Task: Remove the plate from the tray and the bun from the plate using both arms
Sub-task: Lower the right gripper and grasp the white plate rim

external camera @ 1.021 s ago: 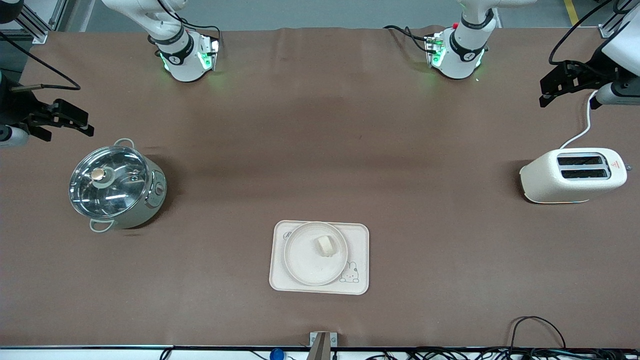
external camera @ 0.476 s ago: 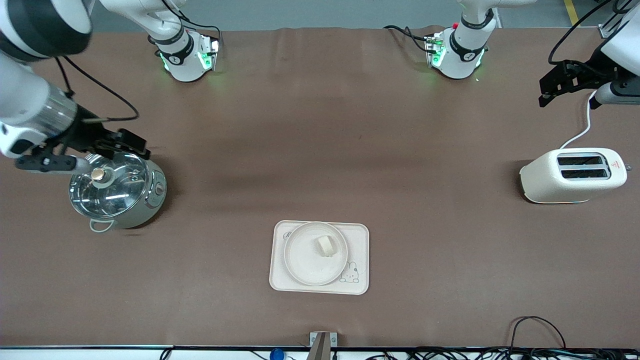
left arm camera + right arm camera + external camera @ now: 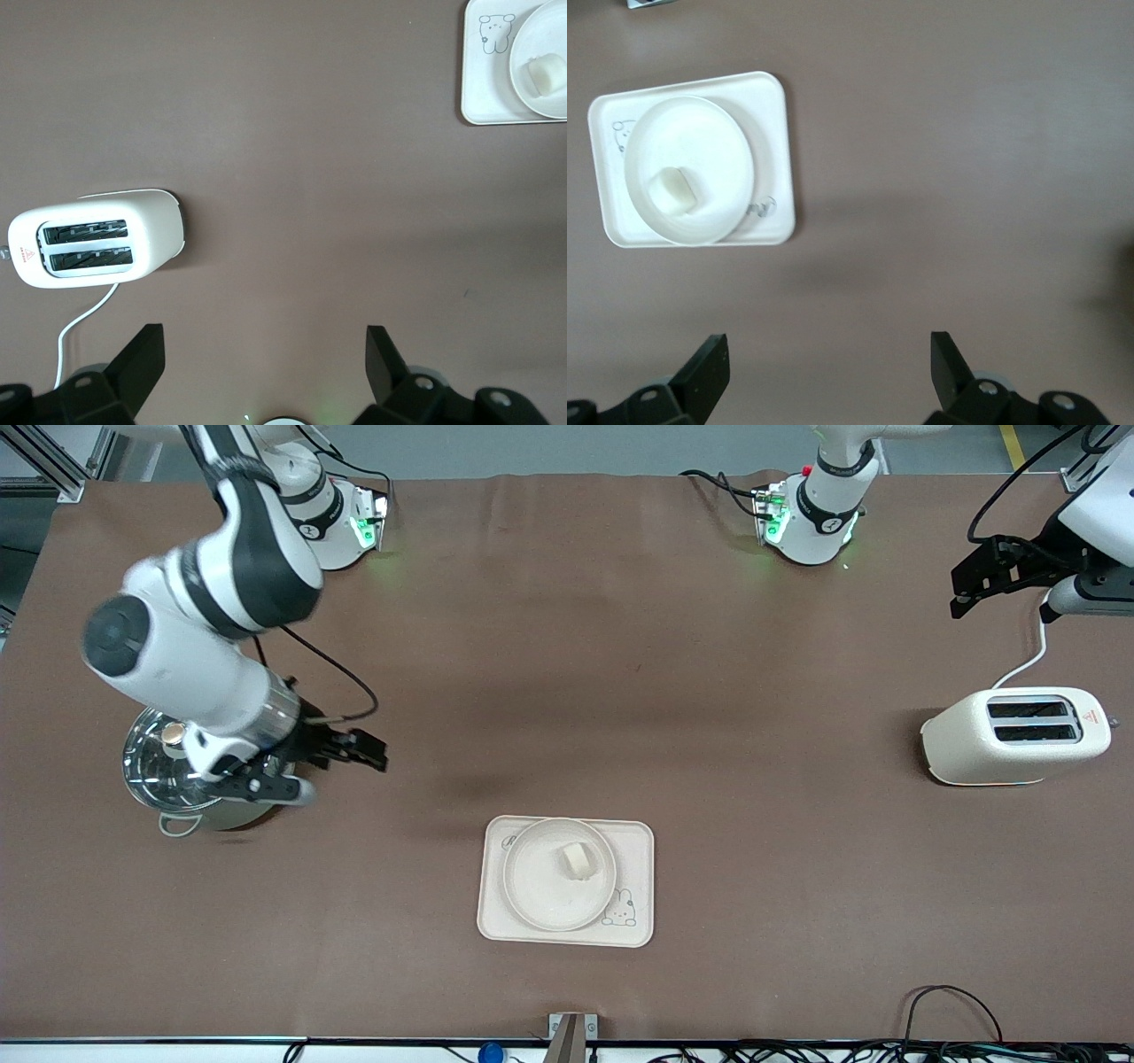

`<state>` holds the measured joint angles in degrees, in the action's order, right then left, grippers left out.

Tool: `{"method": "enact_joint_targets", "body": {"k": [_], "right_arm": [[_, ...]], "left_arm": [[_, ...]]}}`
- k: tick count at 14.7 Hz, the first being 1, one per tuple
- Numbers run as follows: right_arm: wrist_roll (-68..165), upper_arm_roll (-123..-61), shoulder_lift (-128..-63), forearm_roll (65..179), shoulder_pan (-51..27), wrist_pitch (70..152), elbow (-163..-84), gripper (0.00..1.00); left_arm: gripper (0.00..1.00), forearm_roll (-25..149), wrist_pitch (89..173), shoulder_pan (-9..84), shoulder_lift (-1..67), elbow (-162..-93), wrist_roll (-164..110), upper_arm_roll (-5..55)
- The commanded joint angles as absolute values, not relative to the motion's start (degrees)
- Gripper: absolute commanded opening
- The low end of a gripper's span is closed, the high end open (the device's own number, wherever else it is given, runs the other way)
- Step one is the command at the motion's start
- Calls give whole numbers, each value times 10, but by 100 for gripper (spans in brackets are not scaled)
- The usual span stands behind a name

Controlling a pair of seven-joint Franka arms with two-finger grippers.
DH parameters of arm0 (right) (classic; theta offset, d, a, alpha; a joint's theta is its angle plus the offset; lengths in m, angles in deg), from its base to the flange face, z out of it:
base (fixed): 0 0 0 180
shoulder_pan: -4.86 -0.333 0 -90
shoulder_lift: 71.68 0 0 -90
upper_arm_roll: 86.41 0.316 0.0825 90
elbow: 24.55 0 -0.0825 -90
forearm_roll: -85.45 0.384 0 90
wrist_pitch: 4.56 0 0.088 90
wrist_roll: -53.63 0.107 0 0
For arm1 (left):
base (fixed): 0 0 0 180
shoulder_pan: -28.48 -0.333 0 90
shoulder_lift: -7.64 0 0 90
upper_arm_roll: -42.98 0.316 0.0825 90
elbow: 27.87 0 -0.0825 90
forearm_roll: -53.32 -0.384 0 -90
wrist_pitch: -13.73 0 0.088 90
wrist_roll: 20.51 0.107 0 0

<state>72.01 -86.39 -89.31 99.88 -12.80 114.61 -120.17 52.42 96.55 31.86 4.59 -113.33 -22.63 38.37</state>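
The rectangular cream tray [image 3: 633,850] lies near the front camera at the table's middle. On it sits the round plate [image 3: 536,886], with the small pale bun [image 3: 576,860] on the plate. My right gripper [image 3: 341,773] hangs open over bare table between the pot and the tray, nothing between its fingers. In the right wrist view the gripper [image 3: 828,354] looks down on the tray [image 3: 778,159], plate [image 3: 709,133] and bun [image 3: 673,190]. My left gripper [image 3: 957,593] stands open and empty above the table's left-arm end. The left wrist view shows that gripper [image 3: 263,350], the tray [image 3: 485,88], plate [image 3: 540,35] and bun [image 3: 545,75].
A steel pot with a glass lid [image 3: 151,775] stands toward the right arm's end, partly hidden under the right arm. A white toaster [image 3: 1014,735] [image 3: 97,248] with its cord sits toward the left arm's end. Cables run along the table edge nearest the camera.
The right arm has swung in from the table's end, across the pot, toward the tray, its gripper staying open. The left gripper has barely shifted. Tray, plate and bun have not moved.
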Motion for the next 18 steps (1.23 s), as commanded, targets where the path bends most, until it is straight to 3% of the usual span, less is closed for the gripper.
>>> {"method": "enact_joint_targets", "body": {"k": [1,4,9,12,15,16,18], "right_arm": [[764,-869,-950,1033,-162,1228,-1191,100],[834,-869,-1028,1034,-209,1345,-1176,100],[887,-869,-1178,1048,-248,1399,-1064,100],[879,-869,-1232,1048,-262,1477,-1051,100],[879,-869,-1254,1049,-256,1478,-1024,100],[880,-866,-1255,1049,-256,1479,-1024,96],[880,-864,-1255,1049,-253,1478,-1024,68]], "left_arm": [[100,528,956,319,53,-1116,-219,382],[100,528,956,319,53,-1117,-218,382],[100,528,955,318,52,-1117,-218,382],[100,527,955,319,52,-1117,-218,382],[100,528,955,320,53,-1119,-218,382],[100,528,955,320,54,-1119,-219,382],[100,528,955,321,54,-1119,-219,382]]}}
